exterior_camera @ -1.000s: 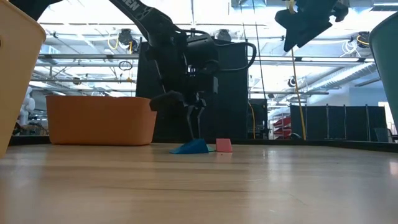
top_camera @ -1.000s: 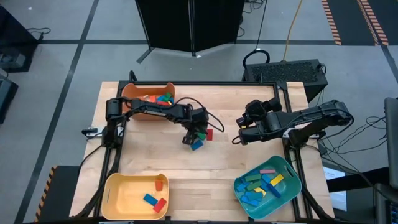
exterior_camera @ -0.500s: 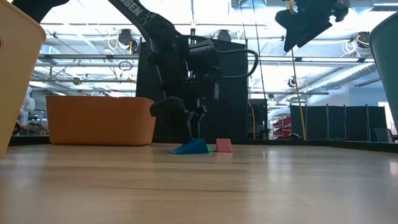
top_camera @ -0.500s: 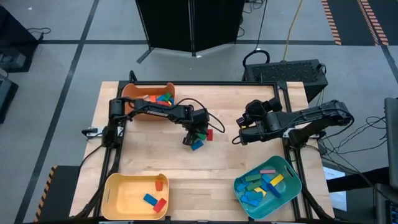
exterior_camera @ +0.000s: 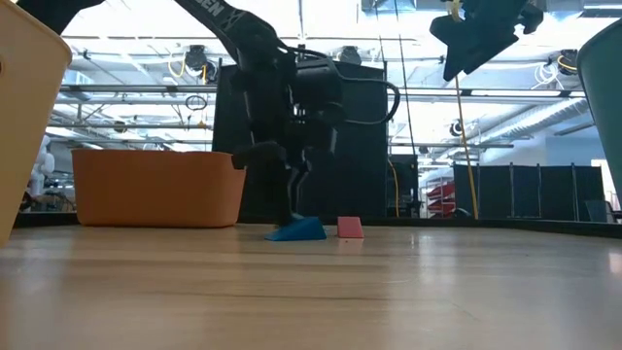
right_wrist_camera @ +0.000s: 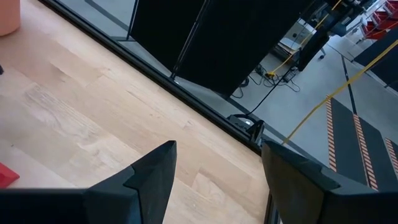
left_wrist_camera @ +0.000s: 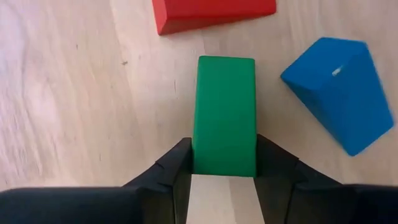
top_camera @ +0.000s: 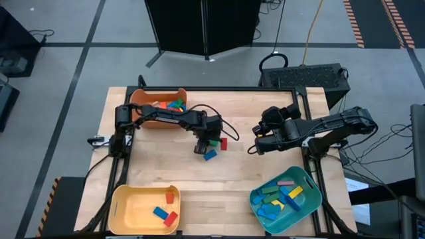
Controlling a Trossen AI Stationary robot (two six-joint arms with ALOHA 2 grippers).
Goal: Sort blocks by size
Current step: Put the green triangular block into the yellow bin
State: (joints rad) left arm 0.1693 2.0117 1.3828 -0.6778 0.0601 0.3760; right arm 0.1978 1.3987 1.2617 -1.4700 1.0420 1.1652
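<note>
- Wooden blocks were already partly sorted: the teal bin held a good heap of them, the yellow bin only three, and the orange bin at the far left corner had some left in it.
- Loose on the table at mid-board lay a green block, a blue block and a red block, so I judged the job roughly half done (three loose, plus the orange bin's share).
- Left gripper was down over that cluster; its jaws stood against both sides of the green block, which was on the wood.
- Right gripper hung above the table's right side, jaws apart and holding nothing.
- Only the left wrist view showed the green block between the fingers; the low view showed just blue and red.
</note>
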